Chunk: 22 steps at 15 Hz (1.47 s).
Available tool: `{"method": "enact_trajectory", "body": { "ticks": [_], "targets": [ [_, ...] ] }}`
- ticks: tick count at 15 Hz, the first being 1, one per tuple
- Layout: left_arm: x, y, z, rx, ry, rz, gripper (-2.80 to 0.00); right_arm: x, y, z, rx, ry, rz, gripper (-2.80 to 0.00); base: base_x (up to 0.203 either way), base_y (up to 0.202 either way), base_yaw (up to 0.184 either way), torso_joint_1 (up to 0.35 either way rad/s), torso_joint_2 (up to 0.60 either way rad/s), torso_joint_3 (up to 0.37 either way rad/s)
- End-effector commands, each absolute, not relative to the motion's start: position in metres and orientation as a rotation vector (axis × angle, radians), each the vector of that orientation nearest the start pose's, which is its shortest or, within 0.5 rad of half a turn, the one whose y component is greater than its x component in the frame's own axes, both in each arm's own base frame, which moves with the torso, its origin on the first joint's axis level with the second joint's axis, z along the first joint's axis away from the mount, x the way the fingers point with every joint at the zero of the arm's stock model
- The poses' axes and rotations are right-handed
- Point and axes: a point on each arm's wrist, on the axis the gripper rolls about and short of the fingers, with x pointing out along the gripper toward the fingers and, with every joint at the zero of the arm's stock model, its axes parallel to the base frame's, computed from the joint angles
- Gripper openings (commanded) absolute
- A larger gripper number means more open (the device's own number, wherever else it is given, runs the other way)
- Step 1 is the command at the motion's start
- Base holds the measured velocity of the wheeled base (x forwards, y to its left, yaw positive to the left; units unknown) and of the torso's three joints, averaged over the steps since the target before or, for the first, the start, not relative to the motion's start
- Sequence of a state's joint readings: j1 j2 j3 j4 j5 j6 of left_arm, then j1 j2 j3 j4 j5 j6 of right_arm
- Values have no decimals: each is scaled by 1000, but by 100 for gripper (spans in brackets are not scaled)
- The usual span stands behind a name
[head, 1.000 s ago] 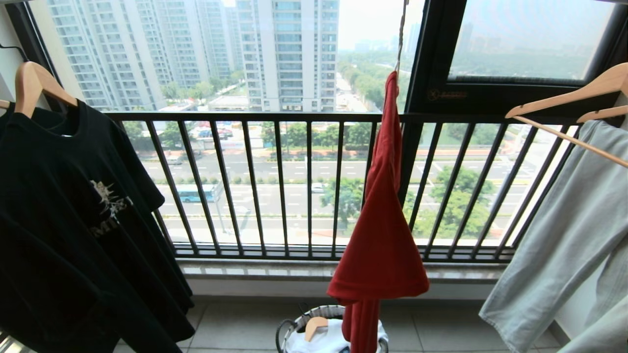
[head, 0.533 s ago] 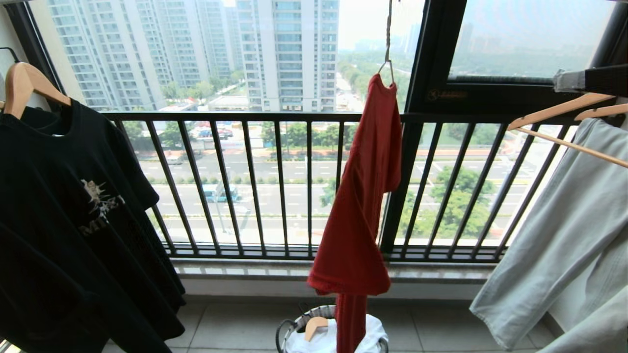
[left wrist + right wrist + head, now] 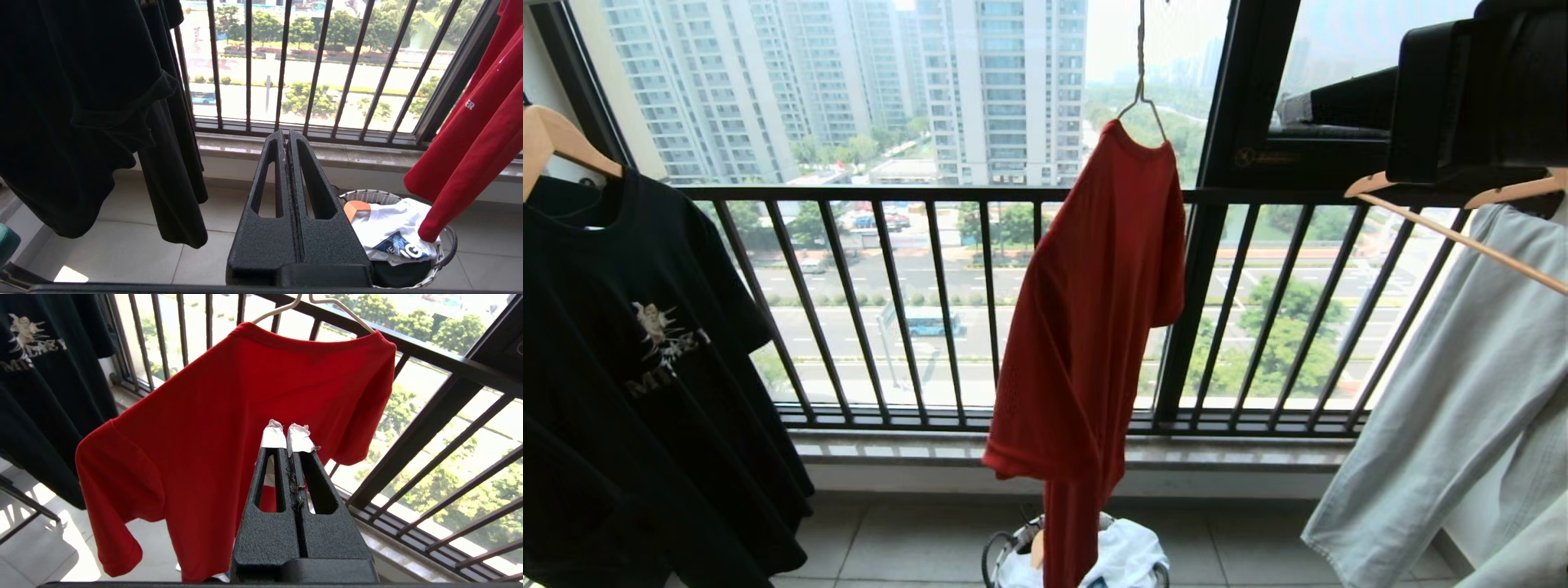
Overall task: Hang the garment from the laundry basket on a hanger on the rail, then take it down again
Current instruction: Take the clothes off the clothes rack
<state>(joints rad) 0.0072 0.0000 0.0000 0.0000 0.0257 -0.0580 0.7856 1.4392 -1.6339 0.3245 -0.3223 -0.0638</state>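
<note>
Between black tee (image 3: 645, 343) and trousers (image 3: 1462, 392), the shirt (image 3: 1086, 310) hung on the hanger (image 3: 1141, 102), tail over the basket (image 3: 443, 253). Right end effector (image 3: 289, 435) was closed, empty, near it; left end effector (image 3: 286, 136) was closed low. I judged closed fingers could nudge the shirt, swinging it or unhooking the thin wire.

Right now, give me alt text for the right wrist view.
Red T-shirt hangs on a thin white wire hanger, back toward the camera, before a dark balcony railing. The shut right gripper points at it, apart. A black printed T-shirt hangs beside.
</note>
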Motion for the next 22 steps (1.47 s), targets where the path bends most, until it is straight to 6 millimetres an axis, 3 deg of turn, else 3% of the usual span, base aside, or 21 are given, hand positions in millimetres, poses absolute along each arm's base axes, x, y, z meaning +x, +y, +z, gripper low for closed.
{"method": "enact_trajectory", "body": {
  "ticks": [1, 3, 13, 17, 22],
  "targets": [
    [-23, 0, 75, -59, -1, 34, -280, 161, 165, 391, -135, 90, 506, -280, 0, 0, 0, 0, 0, 0],
    [-23, 0, 76, -58, 1, 34, -280, 160, 179, 390, -123, 62, 554, -280, 0, 0, 0, 0, 0, 0],
    [-23, 0, 76, -58, 1, 34, -280, 192, 246, 371, -169, 37, 613, -280, 0, 0, 0, 0, 0, 0],
    [-23, 0, 76, -58, 0, 34, -280, 208, 260, 358, -209, 33, 597, -280, 0, 0, 0, 0, 0, 0],
    [-23, 0, 76, -58, 0, 34, -280, 223, 256, 357, -213, 43, 551, -280, 0, 0, 0, 0, 0, 0]
  ]
}}
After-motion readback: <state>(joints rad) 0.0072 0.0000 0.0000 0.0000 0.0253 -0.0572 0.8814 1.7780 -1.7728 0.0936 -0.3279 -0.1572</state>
